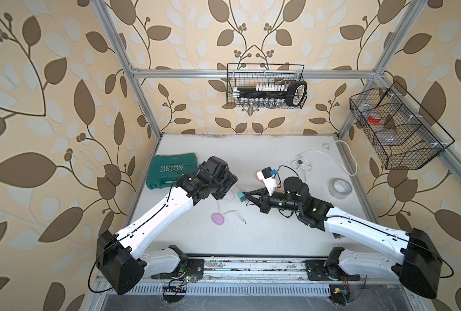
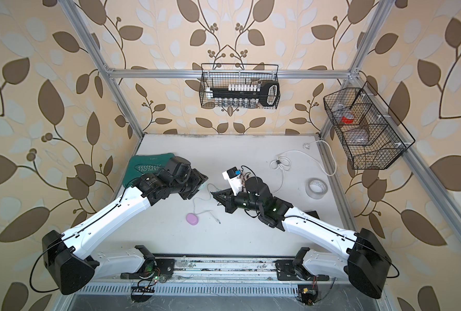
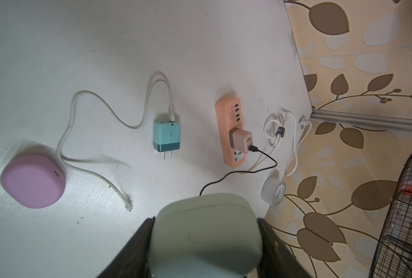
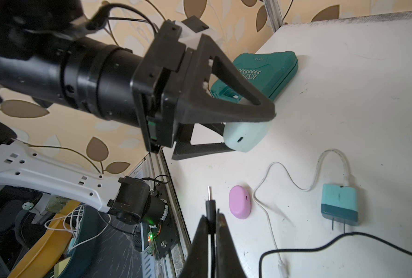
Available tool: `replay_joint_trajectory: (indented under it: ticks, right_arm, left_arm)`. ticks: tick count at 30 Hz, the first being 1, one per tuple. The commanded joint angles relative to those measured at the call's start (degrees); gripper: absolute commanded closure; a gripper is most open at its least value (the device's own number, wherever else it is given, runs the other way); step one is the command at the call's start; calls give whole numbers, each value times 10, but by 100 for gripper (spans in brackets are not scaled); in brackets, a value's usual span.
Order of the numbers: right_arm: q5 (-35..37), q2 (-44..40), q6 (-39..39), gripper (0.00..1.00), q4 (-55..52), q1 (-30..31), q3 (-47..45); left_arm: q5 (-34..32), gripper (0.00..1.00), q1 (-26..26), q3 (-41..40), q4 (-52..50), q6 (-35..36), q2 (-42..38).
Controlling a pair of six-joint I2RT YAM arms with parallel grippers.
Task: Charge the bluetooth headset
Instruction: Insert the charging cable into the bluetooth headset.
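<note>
- Pale mint, rounded silicone earbud case, smooth-skinned, with a small dark charging port on one narrow side, hangs over the white table
- Left gripper clamps its two flanks
- Right gripper pinches a black cable plug, metal tip bare

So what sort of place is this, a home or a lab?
Probably a robot test booth: a metal frame, wallpaper panels around a white table, a wire basket hung on the frame.

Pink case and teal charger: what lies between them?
A white cable, plugged into the teal charger, loops between it and the pink case, clearest in the left wrist view.
</note>
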Motion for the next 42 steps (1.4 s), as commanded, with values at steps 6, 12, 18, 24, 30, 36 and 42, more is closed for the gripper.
replay_joint_trajectory:
  ticks: [6, 12, 18, 24, 30, 36, 42]
  right_arm:
    - [31, 65, 16, 92, 51, 9, 44]
    - [34, 95, 28, 93, 68, 23, 61]
    - [34, 117, 55, 93, 87, 23, 71]
    - [22, 135, 71, 92, 111, 24, 78]
    - [19, 139, 79, 92, 129, 23, 77]
    - [2, 148, 88, 92, 144, 23, 80]
    - [-12, 154, 98, 92, 162, 23, 80]
  left_arm:
    - [-65, 60, -16, 34, -37, -3, -41]
    - [-80, 60, -18, 34, -48, -2, -45]
    - [-94, 60, -21, 33, -50, 2, -52]
    - [-103, 60, -23, 31, -54, 6, -58]
    - [-103, 60, -23, 28, -55, 6, -62]
    - [-101, 61, -24, 22, -49, 5, -61]
    - [-103, 61, -24, 22, -46, 8, -61]
